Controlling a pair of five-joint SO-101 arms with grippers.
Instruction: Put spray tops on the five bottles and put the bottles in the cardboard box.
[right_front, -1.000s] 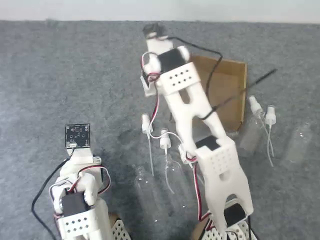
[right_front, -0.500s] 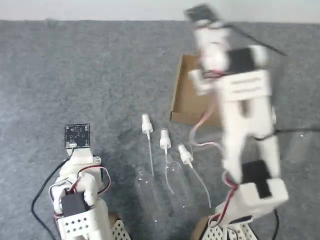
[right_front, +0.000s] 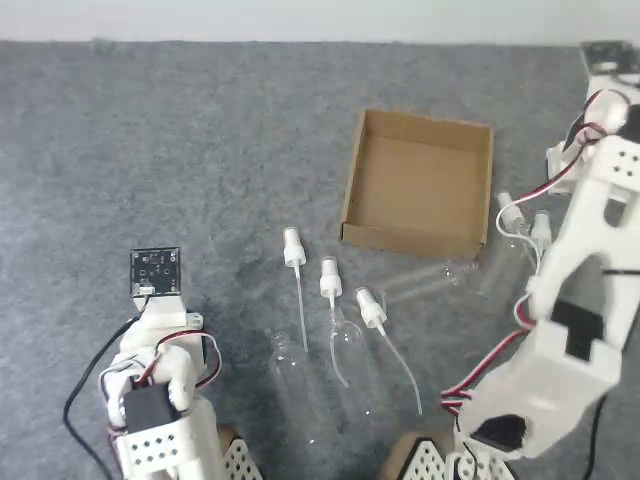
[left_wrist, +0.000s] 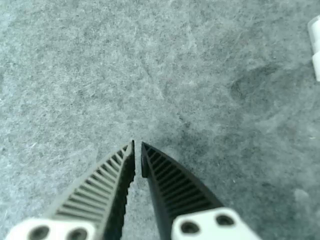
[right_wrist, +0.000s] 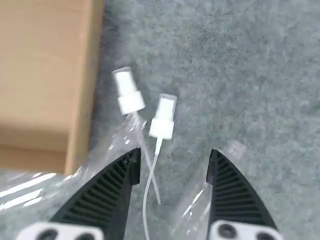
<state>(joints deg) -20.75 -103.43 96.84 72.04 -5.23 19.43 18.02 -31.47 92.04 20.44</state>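
While the cardboard box (right_front: 405, 238) lies open side up on the grey carpet (right_front: 150, 130), toward the far right of centre, every bottle and spray top seen lies outside it. A row of three spray tops (right_front: 330, 280) lies nearer the arms than the box's left corner, each apart from the next, with their thin dip tubes trailing toward the arm bases. Two clear bottles (right_front: 295, 385) lie among those tubes, and the middle tube curves across one of them. A third clear bottle (right_front: 430, 280) lies just in front of the box's near wall.

Two more spray tops (right_front: 541, 230) lie just off the box's right wall, above a further clear bottle (right_front: 500, 265). Whether either top is seated on a bottle neck cannot be told.

The right wrist view shows the same pair. One spray top (right_wrist: 162, 120) lies in line with the gap of the right gripper (right_wrist: 172, 160), and the other spray top (right_wrist: 127, 95) sits nearer the box wall (right_wrist: 45, 75). The claw is partly open and grips nothing. Clear bottle plastic (right_wrist: 200, 200) lies close beside one finger.

The right arm (right_front: 570, 330) stretches from its base along the right edge to the far corner. The left gripper (left_wrist: 137, 145) hangs over bare carpet, its ribbed fingers (left_wrist: 170, 185) pressed almost together at the tips with nothing between them. The left arm (right_front: 155, 400) is folded at the near left.
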